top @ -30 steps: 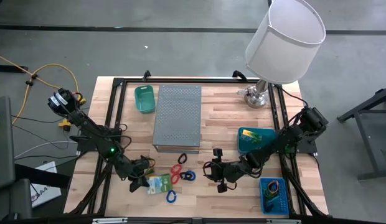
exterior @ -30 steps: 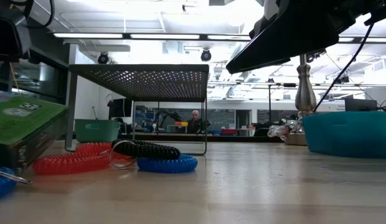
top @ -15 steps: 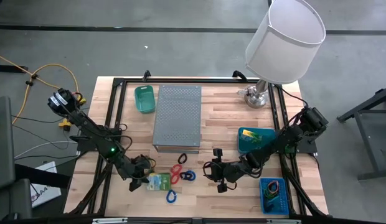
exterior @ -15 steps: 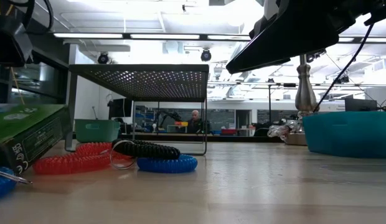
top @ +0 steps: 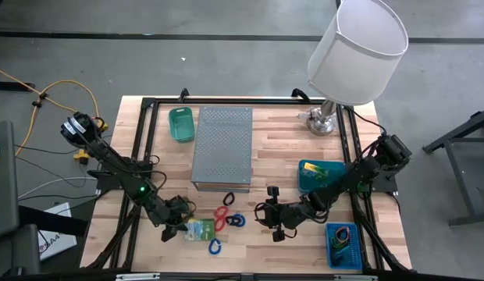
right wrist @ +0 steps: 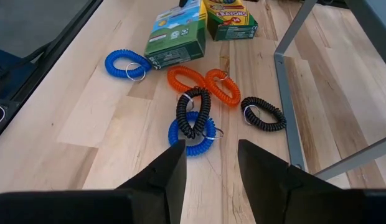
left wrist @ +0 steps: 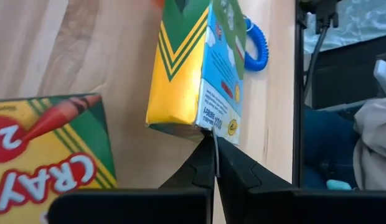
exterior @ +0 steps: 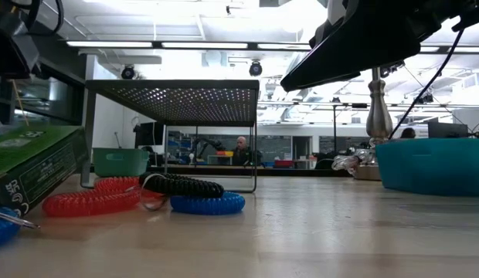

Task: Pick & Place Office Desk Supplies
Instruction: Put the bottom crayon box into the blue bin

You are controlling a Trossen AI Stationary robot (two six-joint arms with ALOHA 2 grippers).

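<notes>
The left claw [left wrist: 213, 163] has its two fingers brought together on the thin bottom flap of a crayon box [left wrist: 196, 68], pinching its corner edge; in the high view this claw [top: 177, 225] sits at the front left of the bench [top: 289, 156], with the box [top: 200, 229] just beside it. A second crayon box [left wrist: 43, 152] lies close by on the wood. That grip looks marginal: thin card is light and stiff along the panels but flexes at a flap, so the box could swing or tear loose. Taking it across its narrow body would likely hold better.

The right claw [right wrist: 208, 165] hangs with its fingers apart just to the right of the cluster of coil wrist bands, empty. Beside it a black coil [right wrist: 193, 112] lies across a blue coil [right wrist: 192, 138], two orange coils [right wrist: 205, 82] touch each other beyond, another black coil [right wrist: 263, 114] rests beside the leg of the grey perforated stand [top: 222, 147], and a lone blue coil [right wrist: 127, 63] sits near the boxes. These are light and springy and will stretch, so hooking one finger through the loop should work. It appears, though small, that the blue tray [top: 343, 244] at front right already holds some items.
</notes>
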